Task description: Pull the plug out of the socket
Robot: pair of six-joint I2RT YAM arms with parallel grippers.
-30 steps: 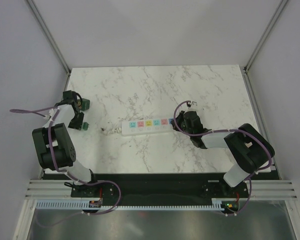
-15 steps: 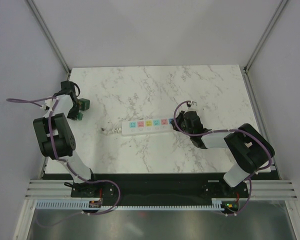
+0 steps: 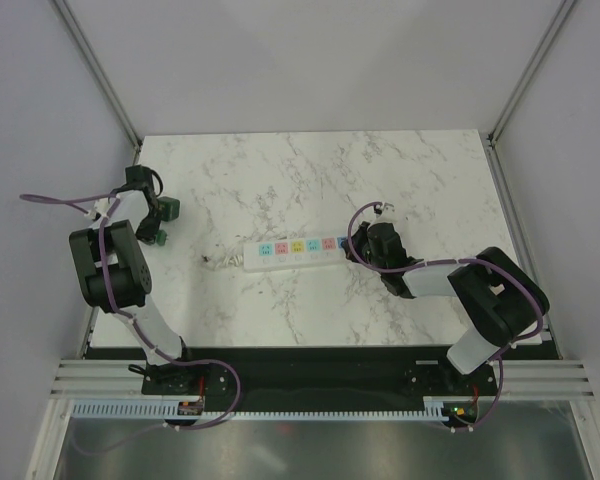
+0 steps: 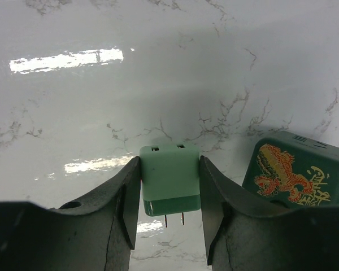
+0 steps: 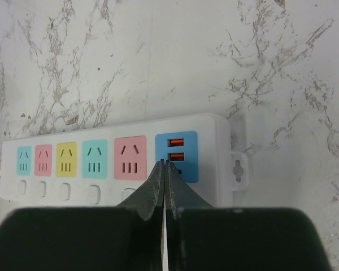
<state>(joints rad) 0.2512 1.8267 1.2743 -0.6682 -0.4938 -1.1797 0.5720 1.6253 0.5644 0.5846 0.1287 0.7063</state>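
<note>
- On the left side of the table (image 3: 310, 180), my left gripper (image 4: 169, 164) is clamping the plug, a small light-green block (image 4: 169, 180), one finger pressing each of its side faces.
- The block's two metal prongs are pointing back toward my wrist camera, and two slots are showing on its far face.
- I cannot tell whether the block is touching the marble or hanging just over it.
- A dark-green block is sitting just beside my right-hand finger, its orange-yellow dragon mark facing up. It is lying loose on the table, with no finger gripping it.
- The socket (image 5: 101, 127) is lying near the middle of the table, well apart from the plug, with its pastel outlets facing up.
- My right gripper (image 5: 165, 165) is hanging over the socket's near edge with its fingers pressed together on nothing.
- Its tips are pointing at the seam between the pink outlet (image 5: 130, 158) and the blue USB panel (image 5: 177, 155); I cannot tell if they are touching it.
</note>
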